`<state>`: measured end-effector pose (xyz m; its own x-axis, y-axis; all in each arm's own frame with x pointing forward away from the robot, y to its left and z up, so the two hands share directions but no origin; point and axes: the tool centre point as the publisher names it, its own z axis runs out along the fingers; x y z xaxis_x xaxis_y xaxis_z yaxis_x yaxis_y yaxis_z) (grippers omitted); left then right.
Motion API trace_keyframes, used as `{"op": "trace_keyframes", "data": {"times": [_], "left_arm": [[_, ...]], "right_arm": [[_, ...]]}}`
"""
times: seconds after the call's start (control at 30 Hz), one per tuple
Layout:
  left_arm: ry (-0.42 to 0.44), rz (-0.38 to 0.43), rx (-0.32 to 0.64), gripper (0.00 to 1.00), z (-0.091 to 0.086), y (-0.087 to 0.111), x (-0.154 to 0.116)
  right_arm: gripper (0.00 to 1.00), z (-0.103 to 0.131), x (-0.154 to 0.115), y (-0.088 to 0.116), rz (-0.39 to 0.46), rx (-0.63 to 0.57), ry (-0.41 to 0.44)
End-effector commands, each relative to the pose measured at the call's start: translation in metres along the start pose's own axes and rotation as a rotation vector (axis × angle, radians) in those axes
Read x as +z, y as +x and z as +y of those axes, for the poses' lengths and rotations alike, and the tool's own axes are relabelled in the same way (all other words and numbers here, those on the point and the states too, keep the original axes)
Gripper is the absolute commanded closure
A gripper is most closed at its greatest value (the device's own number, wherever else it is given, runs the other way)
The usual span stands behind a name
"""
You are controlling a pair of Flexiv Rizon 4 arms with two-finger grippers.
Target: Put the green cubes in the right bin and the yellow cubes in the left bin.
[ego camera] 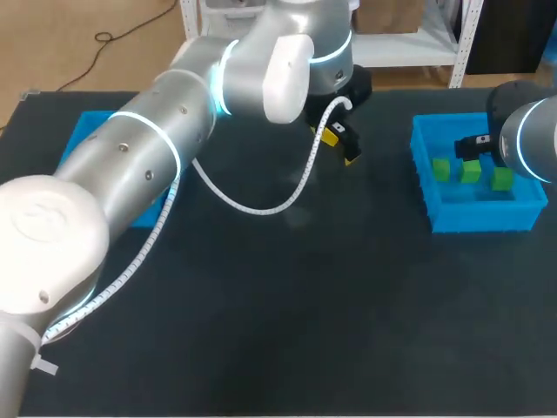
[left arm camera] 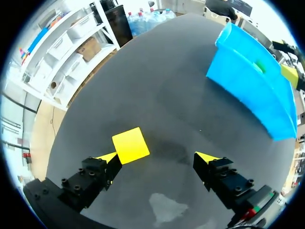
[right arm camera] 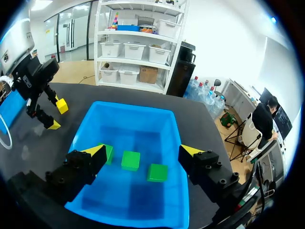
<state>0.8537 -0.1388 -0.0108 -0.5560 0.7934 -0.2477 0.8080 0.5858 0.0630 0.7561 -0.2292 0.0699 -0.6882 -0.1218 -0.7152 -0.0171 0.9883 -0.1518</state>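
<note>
Near the back edge of the dark tabletop, the small yellow cube lies flat beside one fingertip of the left gripper, whose fingers are spread wide and hold nothing. It looks light, rigid and smooth-faced, so a pinch across two opposite flat sides should suit. It has no long axis, and its sides sit slightly askew to the fingers' closing line.

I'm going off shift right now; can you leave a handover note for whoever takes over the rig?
Left gripper: open, at the back of the table, yellow cube beside one finger, not gripped.
Right gripper: open, empty, over the right bin.
Done: three green cubes lie in the right bin.
Left: yellow cube into the left bin; its inside is mostly out of sight.
</note>
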Motion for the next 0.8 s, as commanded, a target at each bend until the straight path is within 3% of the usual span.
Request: {"op": "trace_keyframes", "data": {"times": [0.03,0.07,0.1,0.13,0.17,0.2,0.3,0.57,0.8], "left_arm": [[-0.002,0.239,-0.03,0.0,0.004,-0.01,0.006],[-0.003,0.234,-0.045,0.0,0.004,-0.01,0.007],[-0.006,0.231,-0.056,0.08,0.005,-0.01,0.008],[-0.007,0.228,-0.06,0.2,0.006,-0.01,0.009],[-0.011,0.219,-0.076,0.5,0.007,-0.01,0.01],[-0.017,0.215,-0.086,0.55,0.008,-0.01,0.011],[-0.038,0.184,-0.117,1.0,0.009,-0.011,0.013],[-0.062,0.089,-0.237,1.0,0.007,-0.01,0.019],[-0.078,0.052,-0.25,1.0,0.003,-0.007,0.014]], "right_arm": [[0.0,-0.001,-0.001,0.002,-0.007,0.001,-0.002],[0.0,-0.001,-0.001,0.002,-0.007,0.001,-0.002],[0.0,-0.001,-0.001,0.002,-0.007,0.001,-0.002],[0.0,-0.001,-0.001,0.002,-0.007,0.001,-0.002],[0.0,-0.001,-0.001,0.002,-0.007,0.001,-0.002],[0.0,-0.001,-0.001,0.002,-0.007,0.001,-0.002],[0.0,-0.001,-0.001,0.002,-0.007,0.001,-0.002],[0.0,-0.001,-0.001,0.002,-0.007,0.001,-0.002],[0.0,-0.001,-0.001,0.002,-0.007,0.001,-0.002]]}}
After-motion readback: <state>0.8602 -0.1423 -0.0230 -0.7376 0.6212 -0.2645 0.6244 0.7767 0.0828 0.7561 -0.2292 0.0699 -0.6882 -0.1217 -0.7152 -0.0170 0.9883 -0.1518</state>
